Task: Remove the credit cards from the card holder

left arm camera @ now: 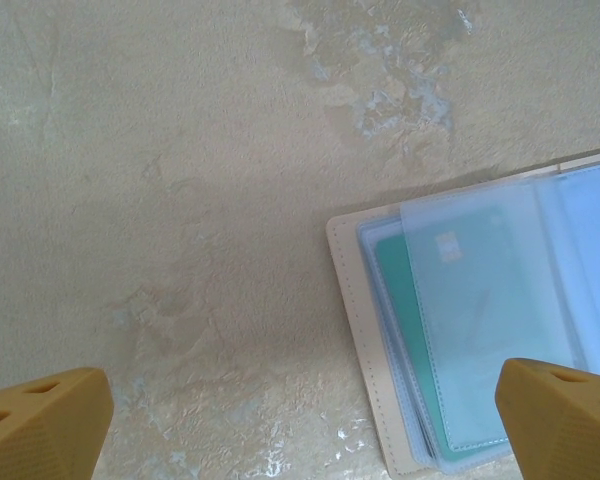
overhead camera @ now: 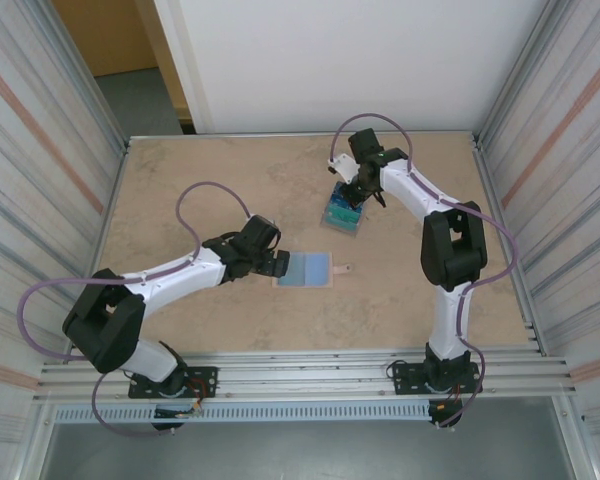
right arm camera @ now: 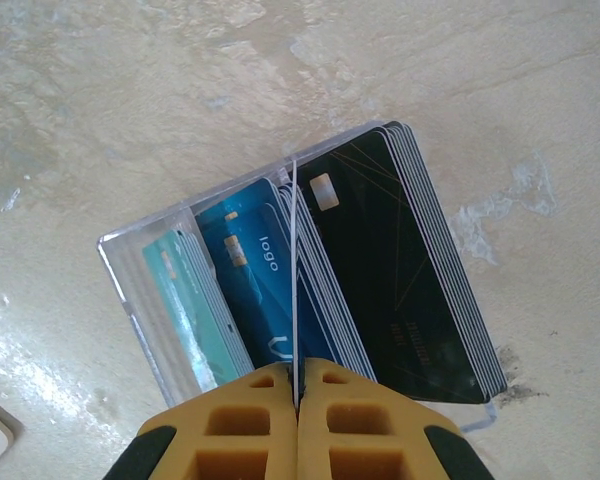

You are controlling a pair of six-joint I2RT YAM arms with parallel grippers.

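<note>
2 arms share the counter point(overhead camera: 180, 180), and the left one is far nearer the card holder point(overhead camera: 308, 268). The holder lies spread open, blue side up, near the middle of the counter. Its long axis runs left to right in the top view, and its snap tab point(overhead camera: 345, 268) points toward the right arm.

The left gripper point(overhead camera: 278, 265) sits just beside the holder's left edge, with its fingers point(left arm camera: 42, 420) wide apart and nothing between them. In its wrist view the holder lies ahead and to the right, so the reach would have to go that way. 1 teal card point(left arm camera: 400, 300) shows through the clear sleeves point(left arm camera: 480, 290).

The right gripper point(right arm camera: 298, 400) is pressed together on a thin card point(right arm camera: 294, 260), seen edge-on, over a clear box point(right arm camera: 130, 275) holding stacked cards. That card's colour cannot be told. The holder's right half is cut off in the left wrist view, so how many cards sit in the sleeves is unclear.
</note>
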